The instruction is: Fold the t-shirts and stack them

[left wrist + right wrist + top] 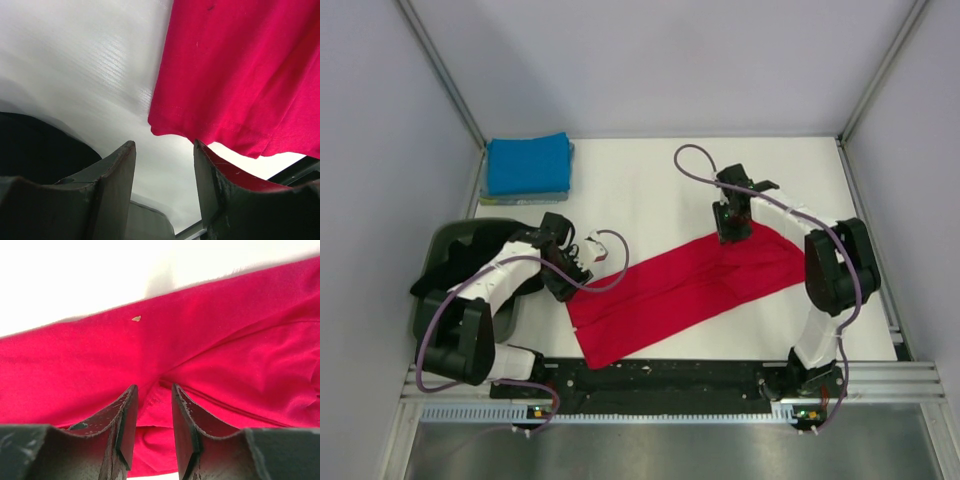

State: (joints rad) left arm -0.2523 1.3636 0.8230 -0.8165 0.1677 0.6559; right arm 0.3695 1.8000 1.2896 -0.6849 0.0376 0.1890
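A bright red t-shirt, folded into a long strip, lies diagonally across the table. My right gripper is down on its far edge near the right end. In the right wrist view its jaws stand narrowly apart, with red cloth bunched between them and creases running into the gap. My left gripper is open and empty beside the strip's left corner, and the left wrist view shows that corner just ahead. A folded blue t-shirt lies at the back left. A black t-shirt hangs in the tub.
The dark grey-green tub stands at the left edge under my left arm. Grey walls close in the table on three sides. A black rail runs along the near edge. Bare white table lies behind the red strip.
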